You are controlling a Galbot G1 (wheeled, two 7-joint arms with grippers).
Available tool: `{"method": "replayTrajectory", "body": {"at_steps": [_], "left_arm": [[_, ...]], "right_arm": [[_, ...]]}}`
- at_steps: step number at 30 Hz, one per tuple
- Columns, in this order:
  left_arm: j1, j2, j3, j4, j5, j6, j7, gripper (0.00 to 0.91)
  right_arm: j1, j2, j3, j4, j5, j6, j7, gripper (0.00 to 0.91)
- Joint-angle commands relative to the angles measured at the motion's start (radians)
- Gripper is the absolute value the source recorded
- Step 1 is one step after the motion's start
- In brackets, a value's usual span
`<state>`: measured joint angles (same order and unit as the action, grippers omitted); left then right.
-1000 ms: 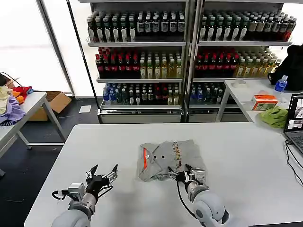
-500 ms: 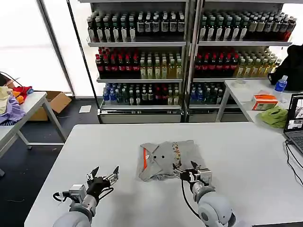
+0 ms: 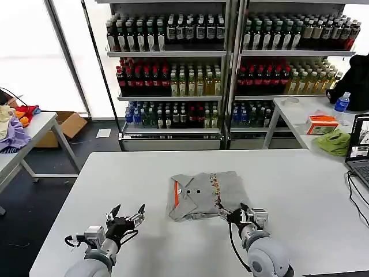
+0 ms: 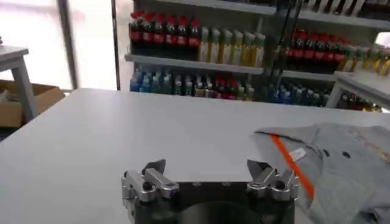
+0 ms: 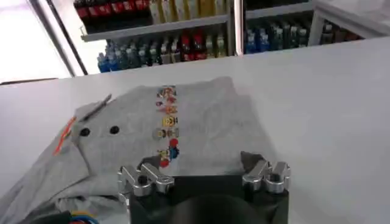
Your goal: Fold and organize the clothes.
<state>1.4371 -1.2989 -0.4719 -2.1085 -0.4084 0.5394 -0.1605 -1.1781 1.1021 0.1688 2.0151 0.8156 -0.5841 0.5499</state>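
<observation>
On the white tabletop (image 3: 300, 190), mid-centre, grey T-shirt (image 3: 207, 193) lies folded into a rough rectangle, orange collar strip on its left. Right tool (image 3: 247, 216) at the shirt's near-right corner, fingers spread, gripping nothing. Left tool (image 3: 124, 217) near-left, well apart from the shirt, fingers spread, empty.

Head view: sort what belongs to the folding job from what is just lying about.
Belongs to the job:
- grey T-shirt, folded on the white table
- right tool, open at its near edge
- left tool, open, apart from it

Lying about:
- lime-green cloth
- garment pile
- orange box
- laptop
</observation>
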Motion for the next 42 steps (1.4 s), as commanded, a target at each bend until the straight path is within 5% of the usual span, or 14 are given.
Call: {"method": "replayTrajectory", "body": {"at_steps": [1, 10, 11, 13, 14, 19, 28, 42], "left_arm": [[0.004, 0.001, -0.003, -0.001, 0.000, 0.000, 0.002, 0.907], [0.007, 0.002, -0.014, -0.008, -0.002, 0.002, 0.003, 0.907], [0.007, 0.002, -0.015, -0.011, -0.002, 0.002, 0.003, 0.907], [0.009, 0.000, -0.018, -0.014, -0.004, 0.002, 0.003, 0.907], [0.009, -0.001, -0.020, -0.017, -0.005, 0.003, 0.003, 0.907], [0.025, -0.004, -0.027, -0.035, -0.005, 0.005, 0.002, 0.907], [0.052, -0.015, -0.028, -0.042, -0.001, 0.001, 0.003, 0.907], [0.053, -0.017, -0.023, -0.035, -0.002, 0.008, 0.007, 0.907]], "right_arm": [[-0.009, 0.000, 0.022, 0.022, 0.146, -0.001, 0.044, 0.907], [0.001, -0.003, 0.034, 0.081, 0.179, -0.001, 0.056, 0.907], [0.006, -0.001, 0.033, 0.088, 0.139, 0.001, 0.040, 0.907], [0.038, 0.015, 0.020, 0.080, -0.118, 0.006, -0.070, 0.907], [0.062, 0.023, 0.016, 0.074, -0.170, 0.007, -0.088, 0.907], [0.254, 0.053, -0.050, -0.030, -0.278, 0.005, -0.134, 0.907], [0.416, 0.129, -0.110, -0.314, -0.289, 0.034, -0.210, 0.907], [0.431, 0.222, -0.180, -0.399, -0.340, 0.055, -0.252, 0.907]]}}
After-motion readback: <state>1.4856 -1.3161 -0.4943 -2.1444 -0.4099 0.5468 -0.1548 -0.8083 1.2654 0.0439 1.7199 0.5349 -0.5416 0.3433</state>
